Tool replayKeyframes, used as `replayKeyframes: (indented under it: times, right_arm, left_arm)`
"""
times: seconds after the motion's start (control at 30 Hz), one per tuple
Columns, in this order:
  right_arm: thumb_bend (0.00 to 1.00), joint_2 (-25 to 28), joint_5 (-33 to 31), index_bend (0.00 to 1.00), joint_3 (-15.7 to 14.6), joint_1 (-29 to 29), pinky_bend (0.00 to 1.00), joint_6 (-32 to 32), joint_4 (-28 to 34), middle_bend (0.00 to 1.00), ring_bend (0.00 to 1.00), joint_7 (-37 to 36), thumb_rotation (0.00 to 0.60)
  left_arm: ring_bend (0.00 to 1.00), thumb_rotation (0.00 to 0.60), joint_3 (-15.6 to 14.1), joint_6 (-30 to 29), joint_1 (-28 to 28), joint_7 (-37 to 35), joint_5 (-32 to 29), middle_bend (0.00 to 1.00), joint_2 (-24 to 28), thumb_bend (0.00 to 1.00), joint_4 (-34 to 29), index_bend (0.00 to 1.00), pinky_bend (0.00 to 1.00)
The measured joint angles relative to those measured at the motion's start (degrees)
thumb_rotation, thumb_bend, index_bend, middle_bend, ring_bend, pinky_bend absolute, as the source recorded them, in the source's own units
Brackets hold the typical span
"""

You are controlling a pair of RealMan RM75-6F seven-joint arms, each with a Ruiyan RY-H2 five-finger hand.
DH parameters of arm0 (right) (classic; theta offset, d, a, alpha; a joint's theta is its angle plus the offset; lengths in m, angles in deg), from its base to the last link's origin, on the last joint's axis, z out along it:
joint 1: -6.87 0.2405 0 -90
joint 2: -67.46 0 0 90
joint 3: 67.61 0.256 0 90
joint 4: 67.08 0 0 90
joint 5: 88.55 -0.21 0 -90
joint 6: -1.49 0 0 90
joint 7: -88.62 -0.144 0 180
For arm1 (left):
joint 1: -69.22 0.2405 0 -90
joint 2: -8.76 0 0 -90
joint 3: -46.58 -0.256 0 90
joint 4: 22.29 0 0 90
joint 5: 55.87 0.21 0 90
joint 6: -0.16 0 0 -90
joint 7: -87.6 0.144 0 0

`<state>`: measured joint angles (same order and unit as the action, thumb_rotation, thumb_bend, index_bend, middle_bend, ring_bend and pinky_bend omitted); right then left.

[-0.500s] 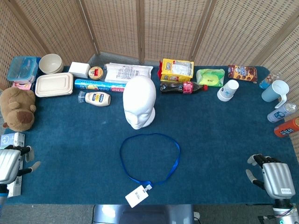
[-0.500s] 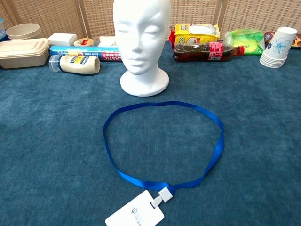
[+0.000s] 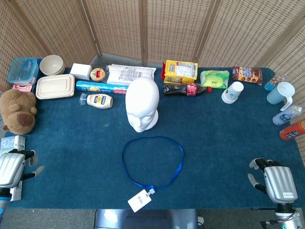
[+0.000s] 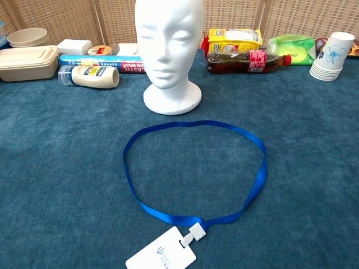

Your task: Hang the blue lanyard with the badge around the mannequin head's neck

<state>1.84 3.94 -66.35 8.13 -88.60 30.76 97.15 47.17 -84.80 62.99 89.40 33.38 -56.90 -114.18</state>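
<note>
The white mannequin head (image 3: 142, 105) (image 4: 170, 50) stands upright mid-table, facing the front edge. In front of it the blue lanyard (image 3: 177, 167) (image 4: 259, 168) lies flat as an open loop on the blue cloth. Its white badge (image 3: 139, 200) (image 4: 161, 257) rests at the loop's near end, by the table's front edge. My left hand (image 3: 12, 167) hovers at the front left corner and my right hand (image 3: 275, 182) at the front right corner. Both hold nothing, fingers apart, well away from the lanyard. The chest view shows neither hand.
Along the back stand a cola bottle (image 3: 186, 89), yellow box (image 3: 179, 71), paper cups (image 3: 232, 92), mayonnaise bottle (image 3: 97, 100), food containers (image 3: 55, 86) and a bowl (image 3: 51, 65). A teddy bear (image 3: 18, 110) sits at left; a blue mug (image 3: 281, 92) and bottles at right.
Both hands have shifted slightly, the right one a little leftward and down; the lanyard and mannequin head have not moved.
</note>
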Motion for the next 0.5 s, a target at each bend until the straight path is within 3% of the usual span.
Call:
replayKeyframes:
  times: [0.27,0.5]
  right_arm:
    - [0.32,-0.7,0.6,0.49,0.9,1.3,0.55,0.6,1.3,0.53,0.57,0.3,0.6]
    - [0.32,-1.9,0.7,0.48,3.1,5.8,0.58,5.9,4.6,0.53,0.61,3.4,0.6]
  left_arm:
    - [0.67,0.6,0.6,0.4,-0.6,0.2,-0.2,0.69,1.1,0.18,-1.2,0.67,0.51]
    - [0.67,0.6,0.5,2.1,-1.7,1.0,0.1,0.69,0.8,0.18,-2.0,0.67,0.51]
